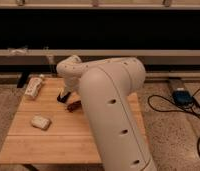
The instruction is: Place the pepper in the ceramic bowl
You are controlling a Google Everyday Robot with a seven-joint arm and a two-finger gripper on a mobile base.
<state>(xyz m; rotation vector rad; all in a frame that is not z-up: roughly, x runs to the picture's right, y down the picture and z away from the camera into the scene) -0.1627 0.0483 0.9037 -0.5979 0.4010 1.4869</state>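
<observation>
One wooden table [53, 145] is seen, with three loose things counted on it. One pepper [73, 105], small, dark and reddish-brown, is laid on the boards at about 12 o'clock from the table's middle, close against the arm's near edge. One pale, blocky item [40, 122] is found at 9 o'clock from the middle, well apart from the pepper. One pale, elongated packet or bottle [33, 88] is laid near the far left corner, at about 10 o'clock; what it is cannot be made out.

One white arm [113, 105] is counted, and much of the table's right half is covered by it. One gripper [63, 95] is carried at its end, seen as a dark shape lowered close to the table top. It is placed at 11 o'clock from the pepper, just beside it. The gripper is open, and it is not in contact with the pepper. Nothing is seen to be held in it.

On the floor at 3 o'clock from the table, one blue device [182, 96] is seen, with dark cables [160, 106] looped around it.
</observation>
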